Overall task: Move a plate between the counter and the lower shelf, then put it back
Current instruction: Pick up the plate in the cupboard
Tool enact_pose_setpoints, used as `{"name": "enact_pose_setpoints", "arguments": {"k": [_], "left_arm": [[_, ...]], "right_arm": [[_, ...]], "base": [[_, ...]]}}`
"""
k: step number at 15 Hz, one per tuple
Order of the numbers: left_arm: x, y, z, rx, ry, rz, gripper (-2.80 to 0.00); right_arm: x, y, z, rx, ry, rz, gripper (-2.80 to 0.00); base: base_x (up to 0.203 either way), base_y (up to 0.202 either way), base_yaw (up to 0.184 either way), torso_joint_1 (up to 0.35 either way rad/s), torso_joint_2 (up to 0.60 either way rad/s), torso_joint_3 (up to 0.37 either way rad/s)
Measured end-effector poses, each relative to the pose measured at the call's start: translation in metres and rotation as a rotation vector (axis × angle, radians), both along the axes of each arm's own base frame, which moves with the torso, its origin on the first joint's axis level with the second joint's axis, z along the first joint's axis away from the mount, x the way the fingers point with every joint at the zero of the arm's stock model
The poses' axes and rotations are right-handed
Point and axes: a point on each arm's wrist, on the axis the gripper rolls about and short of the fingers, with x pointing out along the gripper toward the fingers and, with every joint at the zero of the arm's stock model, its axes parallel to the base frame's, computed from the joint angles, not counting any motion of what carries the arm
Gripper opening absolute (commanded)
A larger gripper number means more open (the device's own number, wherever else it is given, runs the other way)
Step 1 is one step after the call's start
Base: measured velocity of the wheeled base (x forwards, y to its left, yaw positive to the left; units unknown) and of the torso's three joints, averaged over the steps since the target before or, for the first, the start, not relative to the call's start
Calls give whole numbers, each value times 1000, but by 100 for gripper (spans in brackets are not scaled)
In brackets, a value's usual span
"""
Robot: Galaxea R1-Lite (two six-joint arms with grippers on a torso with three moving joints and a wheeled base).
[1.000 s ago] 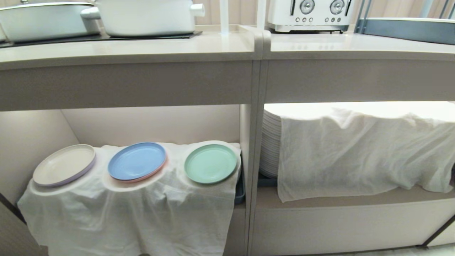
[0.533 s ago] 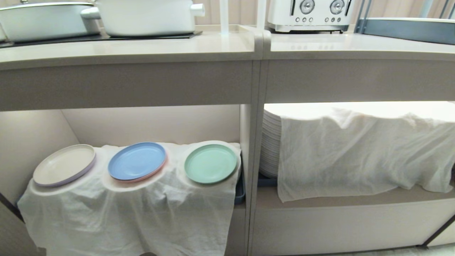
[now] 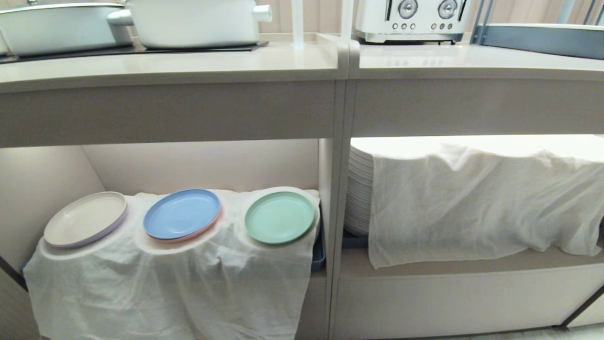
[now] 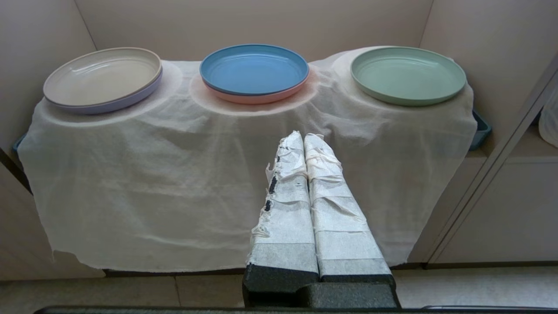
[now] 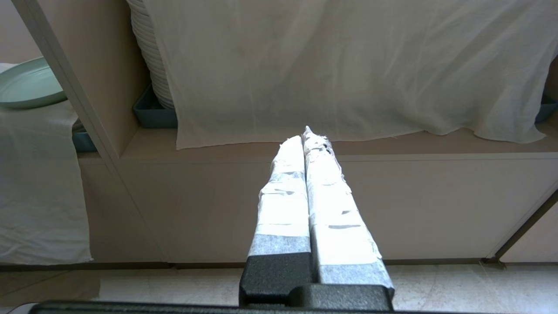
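Note:
The mint-green plate (image 3: 280, 217) lies flat at the right end of the lower shelf (image 3: 203, 165), on the white cloth; the left wrist view shows the plate (image 4: 408, 75) too, and the right wrist view catches an edge of the plate (image 5: 26, 85). Above runs the beige counter (image 3: 188, 63). My left gripper (image 4: 304, 136) is shut and empty, held low in front of the hanging cloth, well short of the plate. My right gripper (image 5: 304, 133) is shut and empty before the right compartment. Neither arm shows in the head view.
A blue plate (image 3: 182, 214) and a beige-grey plate (image 3: 85, 219) sit left of the green one. White pots (image 3: 193, 21) stand on the cooktop, a toaster (image 3: 410, 19) to the right. A white plate stack (image 3: 359, 191) under cloth fills the right compartment.

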Motion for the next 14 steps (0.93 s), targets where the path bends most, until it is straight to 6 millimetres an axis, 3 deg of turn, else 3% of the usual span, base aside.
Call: {"name": "enact_pose_setpoints", "arguments": {"k": [9, 14], "left_arm": [[0, 0, 2, 76, -17, -20, -280], [-9, -4, 22, 64, -38, -172, -280]], "right_arm": [[0, 0, 0, 0, 0, 0, -280], [0, 0, 0, 0, -1, 0, -280]], "base": [[0, 0, 0, 0, 0, 0], [0, 0, 0, 0, 0, 0]]}}
